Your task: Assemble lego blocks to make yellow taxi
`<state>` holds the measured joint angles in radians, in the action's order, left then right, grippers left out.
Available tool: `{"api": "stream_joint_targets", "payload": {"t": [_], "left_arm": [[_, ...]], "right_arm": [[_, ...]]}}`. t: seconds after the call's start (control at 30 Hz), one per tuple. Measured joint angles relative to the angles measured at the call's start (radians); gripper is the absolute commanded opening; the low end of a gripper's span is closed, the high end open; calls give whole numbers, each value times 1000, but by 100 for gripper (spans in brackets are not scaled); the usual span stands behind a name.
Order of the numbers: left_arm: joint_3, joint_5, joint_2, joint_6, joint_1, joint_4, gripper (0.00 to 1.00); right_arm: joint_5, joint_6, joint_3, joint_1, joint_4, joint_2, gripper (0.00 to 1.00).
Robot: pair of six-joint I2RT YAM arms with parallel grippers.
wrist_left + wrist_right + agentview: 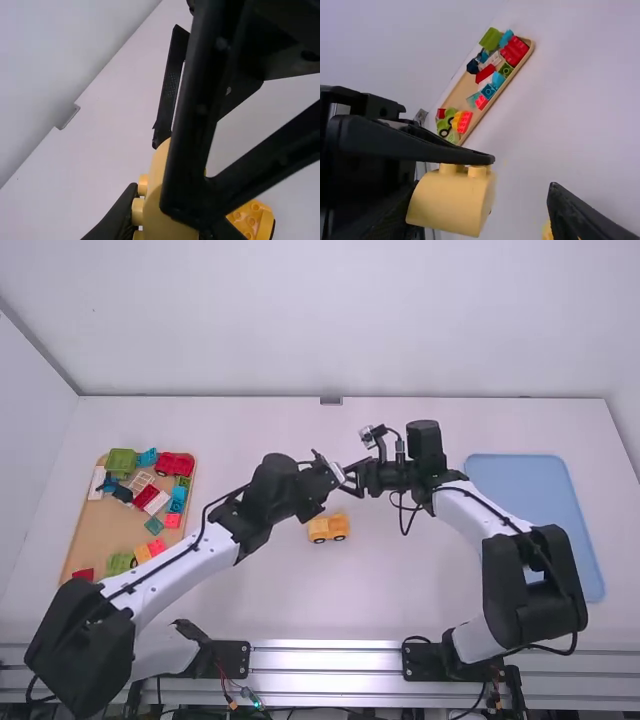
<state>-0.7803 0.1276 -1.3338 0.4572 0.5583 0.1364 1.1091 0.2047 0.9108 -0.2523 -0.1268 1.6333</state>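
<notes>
In the high view, my left gripper (334,472) and right gripper (354,480) meet above the table's middle. A yellow car base with wheels (328,528) stands on the table nearer the arm bases. My left gripper (167,226) is shut on a rounded yellow block (162,200), whose studs point sideways in the left wrist view. Around that block stand the fingers of my right gripper, which is open (485,192); the yellow block (451,200) lies nearer one finger. Part of the car base (548,231) peeks out beside the other finger.
A wooden tray (80,530) of coloured blocks, red, green and blue among them, sits at the left. At the right lies a blue tray (520,466), partly behind the right arm. A small metal fitting (331,400) marks the table's far edge.
</notes>
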Motion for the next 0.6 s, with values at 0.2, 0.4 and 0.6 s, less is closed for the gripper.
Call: {"api": "stream_joint_targets", "payload": {"t": [0.2,0.4,0.6], "left_arm": [[0,8,-51,0,0,66,1],[9,10,-67,-5,0,104,1],[11,9,-68,-8,0,105,1]], "right_arm": [[-25,6,0,3,-1,0,61],[-40,10,0,3,0,0,51],[-37,11,2,-6,-2,0,40]]}}
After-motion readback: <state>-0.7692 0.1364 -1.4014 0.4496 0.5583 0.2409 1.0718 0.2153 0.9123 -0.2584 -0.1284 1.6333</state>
